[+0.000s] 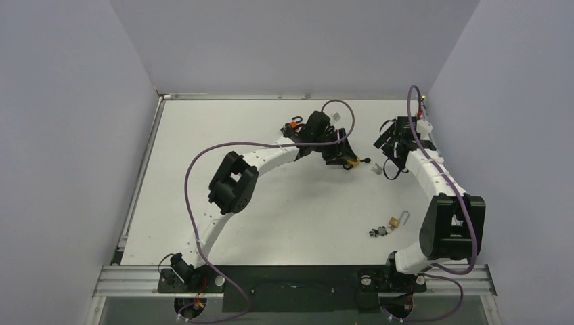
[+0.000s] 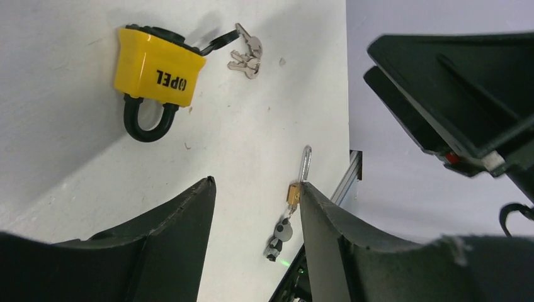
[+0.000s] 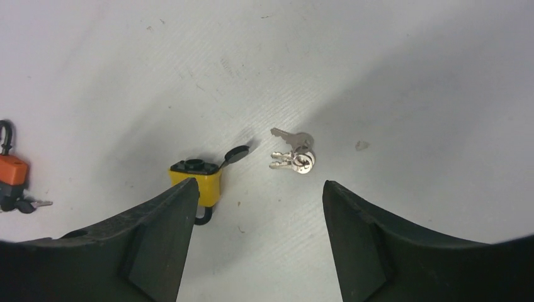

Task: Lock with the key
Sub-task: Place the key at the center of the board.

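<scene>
A yellow padlock with a black shackle lies on the white table, its black keyhole cap flipped open. It also shows in the right wrist view and the top view. A ring of silver keys lies loose just beside it, seen too in the left wrist view and the top view. My left gripper is open and empty, hovering above the table near the padlock. My right gripper is open and empty, just short of the keys.
A small brass padlock with its shackle open lies near the right arm's base, a dark key beside it; both show in the left wrist view. An orange padlock lies at the back, by the left wrist.
</scene>
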